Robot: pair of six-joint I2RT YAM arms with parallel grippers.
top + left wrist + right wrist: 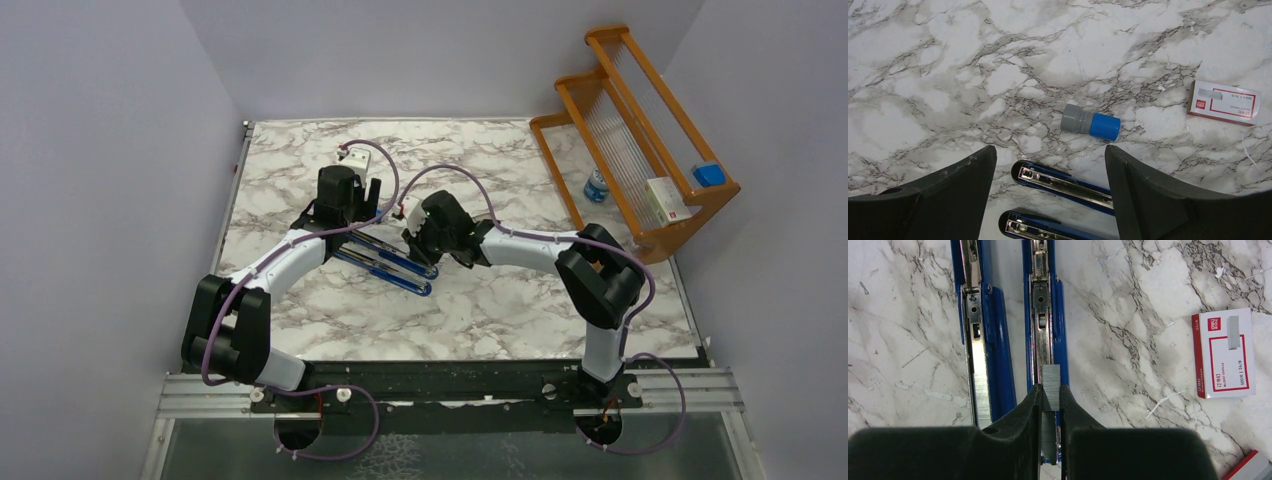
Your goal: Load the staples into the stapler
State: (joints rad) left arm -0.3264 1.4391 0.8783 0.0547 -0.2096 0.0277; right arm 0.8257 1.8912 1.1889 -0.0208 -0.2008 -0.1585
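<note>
Staples (1050, 375) pinched over stapler (1047, 315) channel
Right gripper (1050, 388), nearly closed, grips them by the long sides, stapler directly beneath its tips; likely light and brittle, so squeeze gently. Left gripper (1049, 152) gapes empty.

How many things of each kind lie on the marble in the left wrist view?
Blue stapler arms, metal channels up: 2
Blue-capped grey cylinder: 1
White staple box with red label: 1
Total: 4
</note>
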